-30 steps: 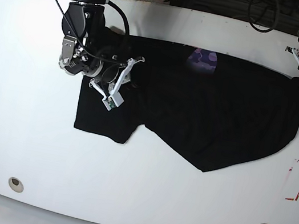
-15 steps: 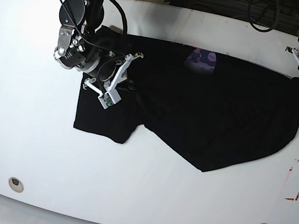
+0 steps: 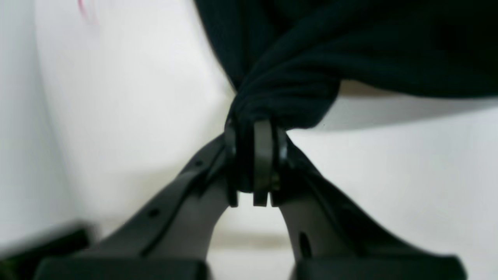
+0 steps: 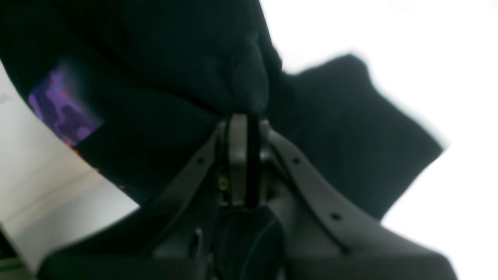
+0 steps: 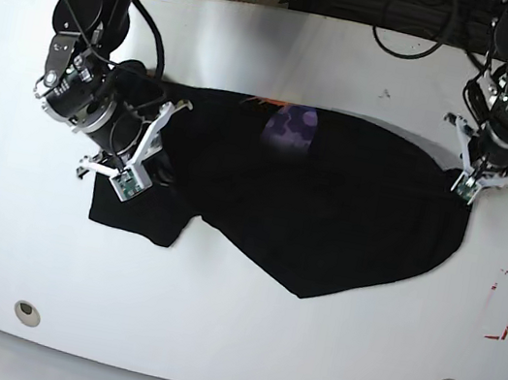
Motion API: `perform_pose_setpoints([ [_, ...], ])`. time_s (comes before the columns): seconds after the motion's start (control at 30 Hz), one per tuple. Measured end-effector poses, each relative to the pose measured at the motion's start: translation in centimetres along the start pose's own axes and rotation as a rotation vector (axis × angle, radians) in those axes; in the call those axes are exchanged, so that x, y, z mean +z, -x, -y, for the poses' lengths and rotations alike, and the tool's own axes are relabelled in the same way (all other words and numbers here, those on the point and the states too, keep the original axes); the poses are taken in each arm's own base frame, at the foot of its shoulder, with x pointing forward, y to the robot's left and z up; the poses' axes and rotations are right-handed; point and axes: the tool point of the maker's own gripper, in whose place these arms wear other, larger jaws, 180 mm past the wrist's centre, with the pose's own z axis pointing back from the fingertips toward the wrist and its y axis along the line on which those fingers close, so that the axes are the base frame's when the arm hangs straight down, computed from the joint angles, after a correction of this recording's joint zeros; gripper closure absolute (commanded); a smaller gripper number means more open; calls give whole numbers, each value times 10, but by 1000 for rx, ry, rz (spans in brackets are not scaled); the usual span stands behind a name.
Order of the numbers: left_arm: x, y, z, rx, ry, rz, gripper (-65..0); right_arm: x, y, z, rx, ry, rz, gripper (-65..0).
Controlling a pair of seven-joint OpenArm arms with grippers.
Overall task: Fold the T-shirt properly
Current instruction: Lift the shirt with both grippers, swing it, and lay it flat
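- We see the T-shirt spread across the middle of the white worktop.
- Left fingers clench its 3 o'clock edge.
- Right fingers clench cloth at 9 o'clock.

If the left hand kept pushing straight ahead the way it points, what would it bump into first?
Probably only more of the large black cloth T-shirt; the left hand is already shut on a bunched fold of it, though depth is unclear.

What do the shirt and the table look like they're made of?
T-shirt: soft matte knit cloth, probably cotton; it bunches into folds where the left gripper pinches it. Table: hard, smooth white board, likely laminate or painted; faintly glossy.
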Motion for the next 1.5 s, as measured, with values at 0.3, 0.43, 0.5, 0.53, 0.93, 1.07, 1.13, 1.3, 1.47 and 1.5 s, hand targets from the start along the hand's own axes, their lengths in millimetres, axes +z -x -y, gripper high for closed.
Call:
perform_pose_setpoints([
  [0.3, -5, -84, -54, -199, -116, 10, -1, 21, -78, 75, 165, 142, 101, 0],
  [0.43, 4, -132, -97, -240, -223, 79, -3, 33, -112, 114, 191, 218, 131, 0],
  [0.5, 10, -150, -112, -243, -261, 112, -3, 40, -131, 129, 204, 245, 150, 0],
  [0.53, 13, -159, -120, -242, -286, 124, -3, 45, -144, 136, 210, 257, 167, 0],
  [0.93, 73, -250, -203, -271, -560, 268, -3, 122, -261, 181, 306, 431, 311, 0],
  [1.07, 82, -261, -208, -300, -583, 270, -3, 133, -265, 186, 325, 458, 299, 0],
  [1.13, 83, -266, -206, -305, -568, 295, -3, 134, -258, 188, 325, 467, 276, 0],
  [1.3, 69, -247, -179, -322, -490, 272, -3, 119, -216, 169, 354, 440, 197, 0],
  [1.47, 54, -220, -143, -358, -407, 234, 0, 107, -148, 159, 256, 413, 127, 0],
  [1.5, 49, -212, -134, -368, -385, 212, 0, 106, -135, 156, 235, 411, 112, 0],
])
